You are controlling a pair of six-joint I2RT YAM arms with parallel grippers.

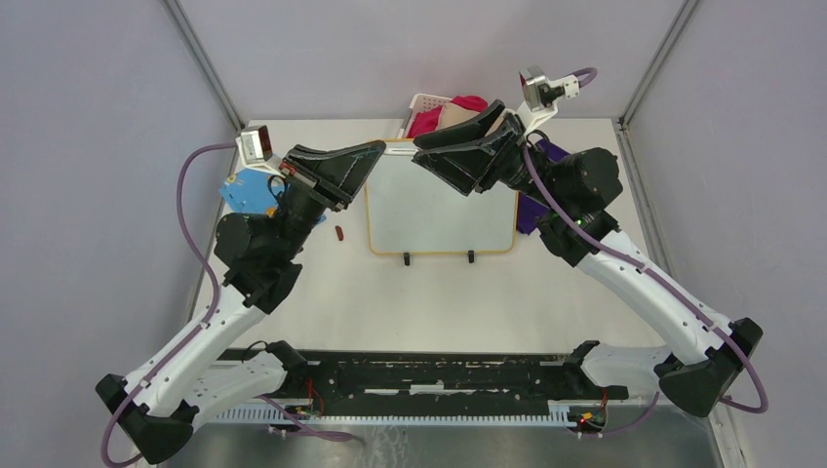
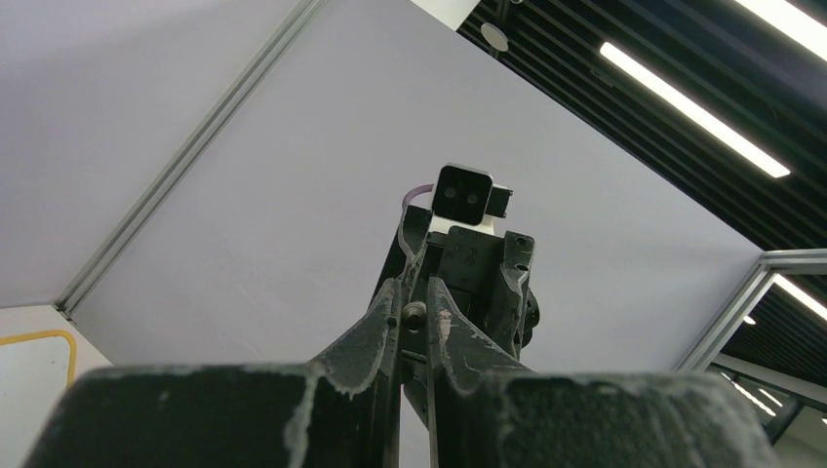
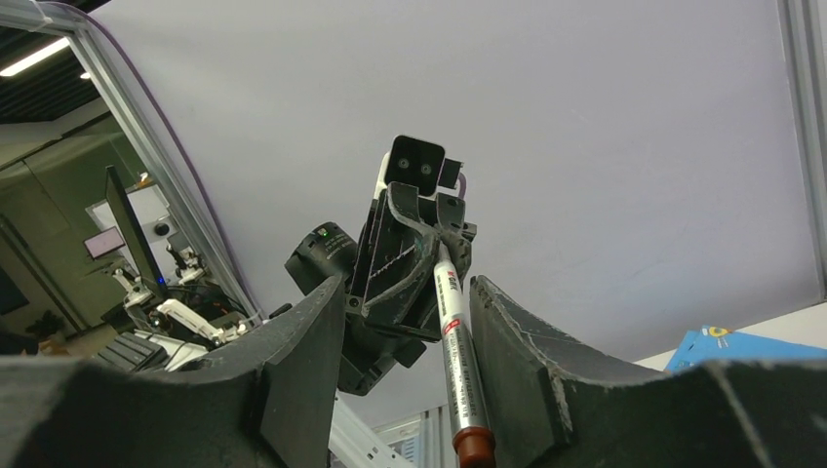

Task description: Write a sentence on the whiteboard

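The whiteboard [image 1: 439, 210], white with a yellow rim, stands at the table's middle, and no sentence shows on its visible face. Above its far edge the two grippers meet tip to tip. My left gripper [image 1: 378, 153] [image 2: 414, 292] is shut on a silver marker [image 3: 453, 331], whose round end [image 2: 414, 314] shows between its jaws. The marker's red end [image 3: 474, 445] reaches in between the fingers of my right gripper [image 1: 421, 148] [image 3: 405, 288]. That gripper is open, and the marker lies close along its right finger [image 3: 517, 341], with a wide gap on the other side.
A small red cap [image 1: 339, 233] lies on the table left of the whiteboard. A blue board [image 1: 249, 190] sits under the left arm, a purple cloth [image 1: 531, 210] under the right arm. A white basket [image 1: 429, 105] with pink cloth stands at the back.
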